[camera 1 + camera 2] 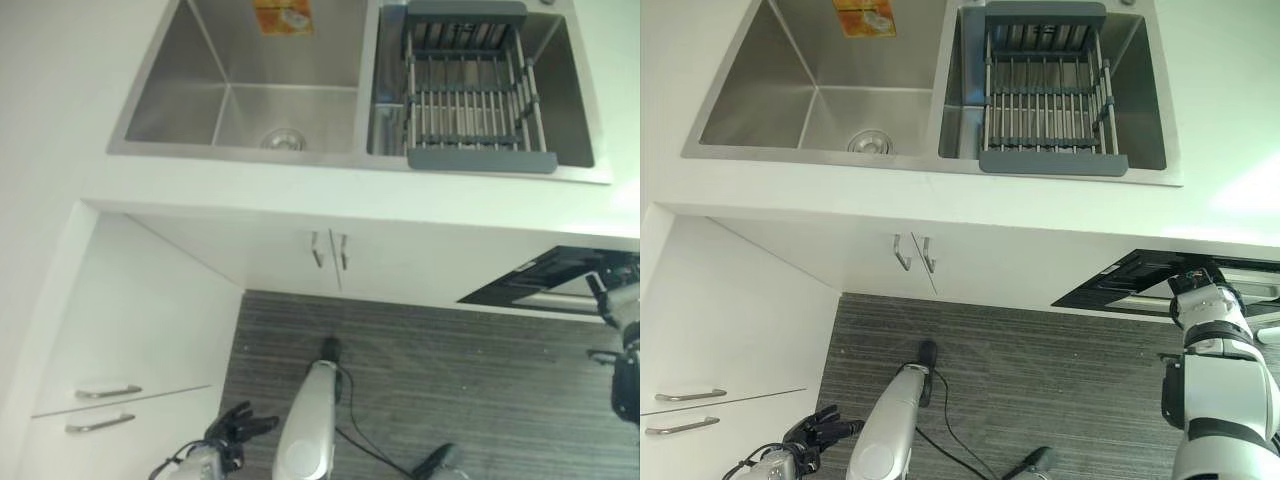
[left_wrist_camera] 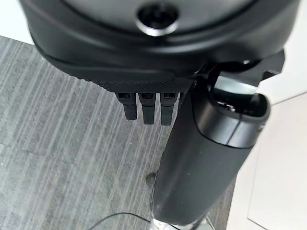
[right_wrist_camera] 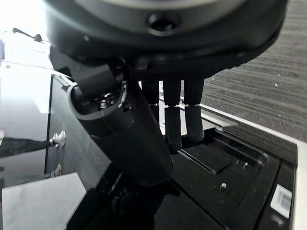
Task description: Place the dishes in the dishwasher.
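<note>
We see the left robot hand hanging low over the floor, fingers relaxed; the right robot hand, fingers straight, reaches toward the dishwasher door, holding nothing.

Silver-grey rounded arms end in dark hands with black fingers.

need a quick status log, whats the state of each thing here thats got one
dishwasher door: shut, dark front upright
rack: set across the right sink basin, no dishes on it
left basin: nothing in it
cabinet doors: shut
drawers: shut
left robot hand: low by the drawers, fingers relaxed, holding nothing
right robot hand: fingers straight by the door's front, holding nothing
</note>
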`<state>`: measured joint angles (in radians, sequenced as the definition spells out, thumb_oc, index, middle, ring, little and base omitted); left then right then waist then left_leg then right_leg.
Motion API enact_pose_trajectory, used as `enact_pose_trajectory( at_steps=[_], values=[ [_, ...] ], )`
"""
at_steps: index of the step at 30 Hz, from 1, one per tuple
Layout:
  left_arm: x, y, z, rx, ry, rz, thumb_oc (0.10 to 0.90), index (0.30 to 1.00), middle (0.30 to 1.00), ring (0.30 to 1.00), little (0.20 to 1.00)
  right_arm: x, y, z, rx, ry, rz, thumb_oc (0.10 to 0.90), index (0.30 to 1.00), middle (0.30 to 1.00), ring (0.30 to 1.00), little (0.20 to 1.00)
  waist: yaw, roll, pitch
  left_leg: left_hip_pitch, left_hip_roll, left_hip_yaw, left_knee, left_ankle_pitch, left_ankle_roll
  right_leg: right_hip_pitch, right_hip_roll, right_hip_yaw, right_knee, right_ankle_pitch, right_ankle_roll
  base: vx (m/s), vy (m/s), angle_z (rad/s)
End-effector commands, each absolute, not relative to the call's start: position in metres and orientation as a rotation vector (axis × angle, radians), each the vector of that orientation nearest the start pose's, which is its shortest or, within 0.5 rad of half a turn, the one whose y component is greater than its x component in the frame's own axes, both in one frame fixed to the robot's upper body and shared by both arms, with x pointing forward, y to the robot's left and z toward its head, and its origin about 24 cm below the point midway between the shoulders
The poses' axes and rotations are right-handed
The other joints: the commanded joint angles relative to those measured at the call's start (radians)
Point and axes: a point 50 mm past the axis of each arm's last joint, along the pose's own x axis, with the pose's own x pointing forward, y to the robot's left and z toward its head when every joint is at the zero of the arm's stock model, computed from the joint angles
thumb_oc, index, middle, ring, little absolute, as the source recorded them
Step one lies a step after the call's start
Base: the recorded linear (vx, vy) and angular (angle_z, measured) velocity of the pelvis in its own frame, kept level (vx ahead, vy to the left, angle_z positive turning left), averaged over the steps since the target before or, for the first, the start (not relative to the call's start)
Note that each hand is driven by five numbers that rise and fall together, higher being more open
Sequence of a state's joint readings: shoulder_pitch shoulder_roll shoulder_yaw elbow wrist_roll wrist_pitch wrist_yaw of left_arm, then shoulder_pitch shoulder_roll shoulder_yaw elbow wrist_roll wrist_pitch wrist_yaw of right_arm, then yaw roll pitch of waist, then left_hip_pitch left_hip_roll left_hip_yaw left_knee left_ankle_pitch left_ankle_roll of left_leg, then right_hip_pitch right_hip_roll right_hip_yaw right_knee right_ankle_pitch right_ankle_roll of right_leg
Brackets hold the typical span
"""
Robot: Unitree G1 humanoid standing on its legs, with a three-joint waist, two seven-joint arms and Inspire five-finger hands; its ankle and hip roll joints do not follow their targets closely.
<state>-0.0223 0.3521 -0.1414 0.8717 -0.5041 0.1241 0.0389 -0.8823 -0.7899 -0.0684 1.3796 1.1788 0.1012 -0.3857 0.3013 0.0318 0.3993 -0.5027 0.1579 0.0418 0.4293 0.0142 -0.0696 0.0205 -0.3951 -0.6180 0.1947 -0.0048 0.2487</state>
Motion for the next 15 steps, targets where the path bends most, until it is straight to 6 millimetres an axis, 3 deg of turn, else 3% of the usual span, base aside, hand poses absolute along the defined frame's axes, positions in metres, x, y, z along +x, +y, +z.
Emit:
enact_pose_trajectory(
  at_steps=[1, 2, 3, 5, 8, 11, 12, 15],
  values=[
    [0.169, 0.271, -0.107, 0.03, 0.892, 0.266, 0.8, 0.9, 0.9, 0.9, 0.9, 0.359, -0.369, 0.216, 0.632, -0.194, -0.583, 0.4, 0.3, 0.3, 0.3, 0.3, 0.066, -0.04, -0.116, 0.192, 0.044, 0.023, -0.129, -0.108, -0.072, -0.059, -0.058, 0.047, 0.105, 0.013, 0.013, 0.01, -0.096, -0.09],
    [0.171, 0.271, -0.106, 0.035, 0.886, 0.266, 0.8, 0.9, 0.9, 0.9, 0.9, 0.359, -0.366, 0.206, 0.606, -0.164, -0.579, 0.582, 0.573, 0.573, 0.573, 0.573, 0.062, -0.047, -0.119, 0.198, 0.05, 0.027, -0.129, -0.109, -0.072, -0.056, -0.053, 0.05, 0.105, 0.011, 0.013, 0.0, -0.096, -0.08],
    [0.172, 0.272, -0.105, 0.038, 0.88, 0.269, 0.8, 0.9, 0.9, 0.9, 0.9, 0.359, -0.363, 0.194, 0.585, -0.137, -0.564, 0.8, 0.9, 0.9, 0.9, 0.9, 0.057, -0.053, -0.12, 0.204, 0.056, 0.031, -0.129, -0.11, -0.073, -0.053, -0.048, 0.053, 0.105, 0.009, 0.013, -0.01, -0.084, -0.11],
    [0.179, 0.271, -0.101, 0.04, 0.859, 0.269, 0.8, 0.9, 0.9, 0.9, 0.9, 0.359, -0.352, 0.159, 0.493, -0.043, -0.512, 0.8, 0.9, 0.9, 0.9, 0.9, 0.04, -0.066, -0.126, 0.222, 0.069, 0.042, -0.129, -0.113, -0.074, -0.046, -0.035, 0.064, 0.105, 0.003, 0.013, -0.07, -0.061, -0.18],
    [0.187, 0.267, -0.098, 0.021, 0.829, 0.259, 0.8, 0.9, 0.9, 0.9, 0.9, 0.355, -0.336, 0.125, 0.438, -0.011, -0.458, 0.8, 0.9, 0.9, 0.9, 0.9, 0.011, -0.073, -0.128, 0.232, 0.083, 0.065, -0.129, -0.09, -0.065, -0.056, -0.031, 0.065, 0.105, 0.018, 0.004, -0.12, -0.015, -0.26],
    [0.199, 0.26, -0.093, -0.011, 0.782, 0.256, 0.8, 0.9, 0.9, 0.9, 0.9, 0.343, -0.317, 0.086, 0.344, 0.019, -0.433, 0.8, 0.9, 0.9, 0.9, 0.9, -0.033, -0.074, -0.137, 0.257, 0.1, 0.086, -0.129, -0.092, -0.065, -0.063, -0.019, 0.094, 0.105, 0.01, 0.003, -0.14, -0.002, -0.23],
    [0.204, 0.256, -0.092, -0.05, 0.759, 0.264, 0.8, 0.9, 0.9, 0.9, 0.9, 0.335, -0.303, 0.063, 0.298, 0.052, -0.396, 0.8, 0.9, 0.9, 0.9, 0.9, -0.059, -0.07, -0.143, 0.27, 0.11, 0.099, -0.129, -0.092, -0.066, -0.068, -0.012, 0.111, 0.105, 0.0, 0.001, -0.16, 0.049, -0.24],
    [0.205, 0.253, -0.093, -0.095, 0.755, 0.248, 0.8, 0.9, 0.9, 0.9, 0.9, 0.314, -0.291, 0.029, 0.263, 0.102, -0.351, 0.8, 0.9, 0.9, 0.9, 0.9, -0.102, -0.061, -0.162, 0.299, 0.127, 0.124, -0.129, -0.096, -0.07, -0.078, -0.002, 0.146, 0.105, -0.018, -0.003, -0.14, 0.069, -0.47]
  ],
)
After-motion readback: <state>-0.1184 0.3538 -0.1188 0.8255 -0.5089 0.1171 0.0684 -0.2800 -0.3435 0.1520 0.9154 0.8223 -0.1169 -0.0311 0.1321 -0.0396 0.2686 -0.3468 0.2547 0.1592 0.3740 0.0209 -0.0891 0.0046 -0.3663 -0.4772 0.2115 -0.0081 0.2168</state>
